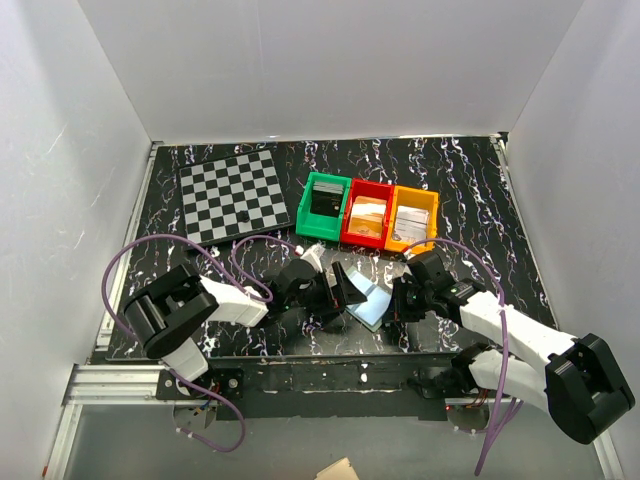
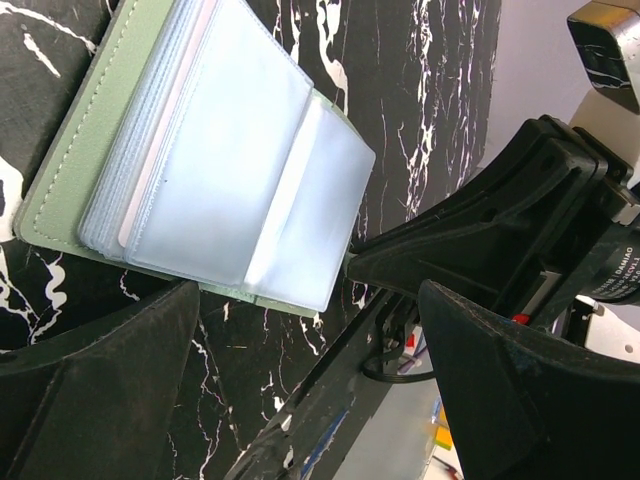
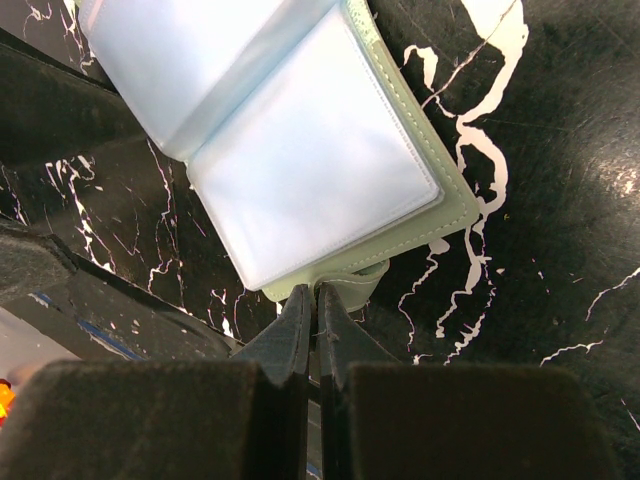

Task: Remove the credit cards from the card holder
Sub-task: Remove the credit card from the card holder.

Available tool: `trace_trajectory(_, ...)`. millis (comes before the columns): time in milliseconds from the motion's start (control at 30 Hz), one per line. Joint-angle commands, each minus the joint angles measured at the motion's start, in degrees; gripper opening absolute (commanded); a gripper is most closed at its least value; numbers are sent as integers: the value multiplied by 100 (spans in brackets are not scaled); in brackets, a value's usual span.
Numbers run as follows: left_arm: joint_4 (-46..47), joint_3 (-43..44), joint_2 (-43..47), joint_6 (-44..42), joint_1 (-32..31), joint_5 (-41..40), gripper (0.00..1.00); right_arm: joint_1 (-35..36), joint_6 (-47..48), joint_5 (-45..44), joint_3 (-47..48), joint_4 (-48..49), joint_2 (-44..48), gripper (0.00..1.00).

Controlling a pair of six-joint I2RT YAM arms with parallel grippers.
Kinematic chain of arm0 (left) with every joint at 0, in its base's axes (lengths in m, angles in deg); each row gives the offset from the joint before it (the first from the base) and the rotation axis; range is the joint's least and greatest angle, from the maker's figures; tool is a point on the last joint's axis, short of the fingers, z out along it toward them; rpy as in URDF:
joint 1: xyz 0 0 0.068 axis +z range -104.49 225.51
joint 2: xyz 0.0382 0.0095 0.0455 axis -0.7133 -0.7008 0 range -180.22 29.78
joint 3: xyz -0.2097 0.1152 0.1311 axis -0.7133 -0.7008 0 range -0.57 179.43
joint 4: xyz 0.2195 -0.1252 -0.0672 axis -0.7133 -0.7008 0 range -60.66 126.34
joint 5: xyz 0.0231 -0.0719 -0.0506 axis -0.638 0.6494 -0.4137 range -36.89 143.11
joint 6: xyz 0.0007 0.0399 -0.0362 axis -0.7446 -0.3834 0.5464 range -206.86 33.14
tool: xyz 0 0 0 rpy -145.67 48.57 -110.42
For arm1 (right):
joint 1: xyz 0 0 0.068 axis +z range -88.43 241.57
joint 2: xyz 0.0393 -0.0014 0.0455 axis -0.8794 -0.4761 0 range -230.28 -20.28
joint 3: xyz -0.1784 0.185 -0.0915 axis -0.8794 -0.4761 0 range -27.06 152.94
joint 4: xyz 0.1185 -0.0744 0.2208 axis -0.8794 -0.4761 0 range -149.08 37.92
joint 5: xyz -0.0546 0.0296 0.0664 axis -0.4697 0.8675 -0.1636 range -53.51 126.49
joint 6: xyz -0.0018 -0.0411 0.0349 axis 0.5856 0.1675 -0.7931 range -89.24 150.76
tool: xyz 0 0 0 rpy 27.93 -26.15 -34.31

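While the card holder lies open on the table, near front centre between both grippers, a left gripper finger covers part of it from above. Clear pale-blue sleeves face up, sage-green cover underneath. A pinkish edge shows among the sleeves in the left wrist view; can't tell what it is.

The left gripper sits just left of the holder, jaws spread wide, grasping nothing. The right gripper is clenched, its tips against the holder's snap tab; can't tell if the tab is pinched.

At the back stand a green bin, a red bin and an orange bin in a touching row, each with flat items inside. A checkerboard lies to their left. Purple cables loop off both arms.

A label on the right arm has print too small to read.

The surface is black marble-pattern with white veins. White walls stand on three sides, and a metal rail runs along the near edge.
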Motion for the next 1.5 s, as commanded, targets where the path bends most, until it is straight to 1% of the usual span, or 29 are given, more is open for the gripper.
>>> trace_trajectory(0, 221, 98, 35, -199, 39, -147, 93, 28, 52, 71, -12, 32, -34, 1)
trace_trajectory(200, 626, 186, 53, -445, 39, 2, 93, 28, 60, 89, -3, 41, -61, 1)
trace_trajectory(400, 811, 405, -122, -700, 21, 371, 93, 37, 61, 98, -3, 58, -96, 1)
trace_trajectory(600, 723, 731, -474, -964, -75, 819, 93, 28, 61, 80, -3, 50, -96, 1)
trace_trajectory(767, 513, 889, -588, -1359, -295, 1039, 93, 28, 34, 63, -12, -12, 18, 1)
trace_trajectory(933, 117, 951, -474, -1869, -541, 996, 93, 28, -167, -16, -56, -161, 299, 1)
trace_trajectory(1167, 73, 617, -36, -1746, -550, 644, 93, 28, -493, -245, -144, -425, 677, 1)
trace_trajectory(1267, 55, 538, 237, -1676, -410, 626, 93, 28, -511, -280, -153, -478, 730, 1)
trace_trajectory(1367, 29, 529, 536, -1623, -94, 732, 93, 28, -546, -306, -153, -487, 713, 1)
trace_trajectory(1400, -58, 572, 615, -1667, -15, 715, 93, 28, -555, -324, -153, -487, 695, 1)
trace_trajectory(1467, -514, 844, 712, -1877, 135, 583, 94, 28, -590, -385, -135, -513, 625, 1)
